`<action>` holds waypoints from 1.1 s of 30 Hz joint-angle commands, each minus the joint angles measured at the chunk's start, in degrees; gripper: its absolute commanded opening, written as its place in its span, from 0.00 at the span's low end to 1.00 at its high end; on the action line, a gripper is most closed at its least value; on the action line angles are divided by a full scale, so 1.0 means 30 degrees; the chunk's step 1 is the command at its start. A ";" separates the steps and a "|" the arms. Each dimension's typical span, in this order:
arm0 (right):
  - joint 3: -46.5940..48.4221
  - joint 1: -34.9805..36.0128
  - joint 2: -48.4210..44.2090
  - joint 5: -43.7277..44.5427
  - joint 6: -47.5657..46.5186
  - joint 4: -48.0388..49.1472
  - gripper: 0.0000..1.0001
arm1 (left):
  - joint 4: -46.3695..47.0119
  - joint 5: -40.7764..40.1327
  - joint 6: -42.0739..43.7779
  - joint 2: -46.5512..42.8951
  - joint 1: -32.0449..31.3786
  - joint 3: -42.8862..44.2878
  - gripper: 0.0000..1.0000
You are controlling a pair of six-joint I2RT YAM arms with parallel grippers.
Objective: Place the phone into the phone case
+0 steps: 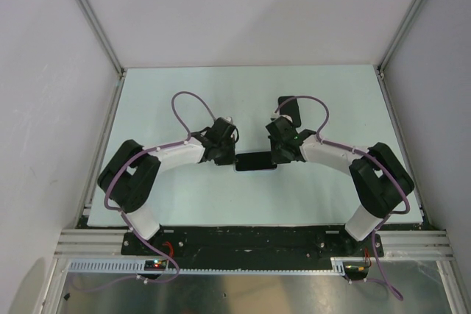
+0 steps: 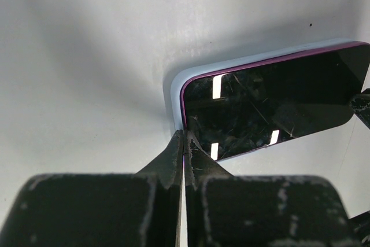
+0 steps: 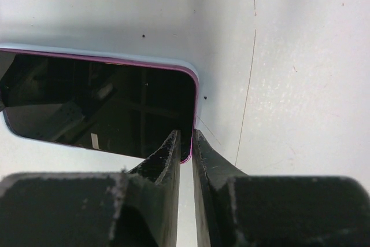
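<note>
The enclosure is white-walled, and the white table (image 1: 221,93) carries the workpiece at its centre, between the two arms, and a small black rectangular object behind the right gripper.

Position of workpiece: the phone (image 1: 255,162) lies flat, screen up, long axis running left to right. The left wrist view shows a pale phone case (image 2: 175,93) wrapping the left end, with the phone's purple edge sitting just inside the case lip. From these views I judge the phone to be largely seated. I cannot confirm that every corner is fully home.

Left gripper (image 2: 184,138): fingers pressed together, with only a hairline between them. The tips rest at the near left corner of the phone, at the junction of purple edge and case lip. I take this as a blunt pusher bearing down on the corner, not a grasp.

Right gripper (image 3: 186,138): fingers a narrow slit apart, tips at the near right corner with the purple edge showing in the gap. I cannot tell whether they nip that edge or only bear on it.

Reason for the arrangement, in my judgement: one arm at each end keeps the case from sliding or tipping while the corners are pressed in.

Risk noted: tips sit close to the lip, so uneven force could lift the opposite edge.
</note>
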 commanded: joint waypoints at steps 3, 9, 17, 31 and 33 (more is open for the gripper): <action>-0.0347 0.1099 0.1034 -0.1043 0.0565 0.0582 0.13 | 0.0948 0.0613 -0.0507 0.0607 -0.0545 0.0246 0.00; -0.1251 0.1334 0.1352 -0.1548 0.1059 0.1444 0.11 | 0.0986 0.0759 -0.0442 0.0648 -0.0553 0.0380 0.00; -0.3268 0.1890 0.1272 -0.1905 0.2123 0.2921 0.09 | 0.1080 0.0915 -0.0354 0.0558 -0.0539 0.0442 0.00; -0.4114 0.4598 0.2558 0.0322 0.4428 0.2556 0.09 | 0.1640 0.0643 0.0247 -0.0540 -0.0554 -0.0149 0.00; -0.4139 0.4959 0.2542 0.0651 0.4648 0.2194 0.13 | 0.1692 0.0488 0.0348 -0.0987 -0.0555 -0.0099 0.00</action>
